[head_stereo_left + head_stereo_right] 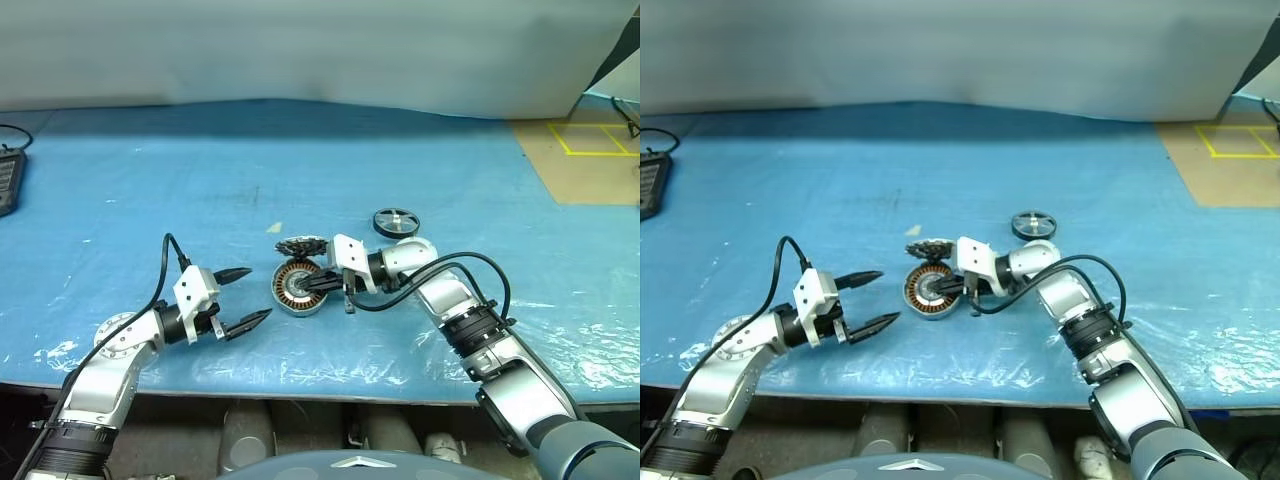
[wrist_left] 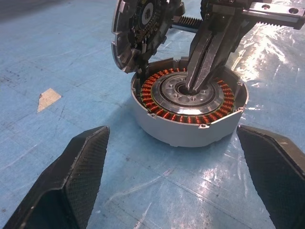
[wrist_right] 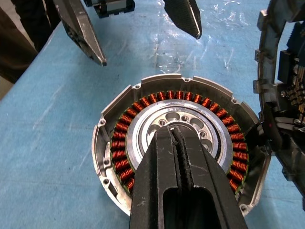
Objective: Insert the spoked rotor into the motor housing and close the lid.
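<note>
Right end effector (image 1: 327, 284) pinched closed, tips in the motor housing (image 1: 297, 287) centre; left end effector (image 1: 251, 296) spread wide nearby.

Silver metal motor housing (image 2: 188, 129), copper windings

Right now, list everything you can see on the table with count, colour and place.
motor housing: one, silver with copper windings, centre of the blue table cover.
lid: one, grey, toothed, standing tilted against the housing's far edge.
spoked rotor: one, black rim, silver spokes, flat, beyond the right arm.
black device: one, left table edge.
left end effector: open, empty, left of the housing.
right end effector: shut, tips at the housing's central hole.
</note>
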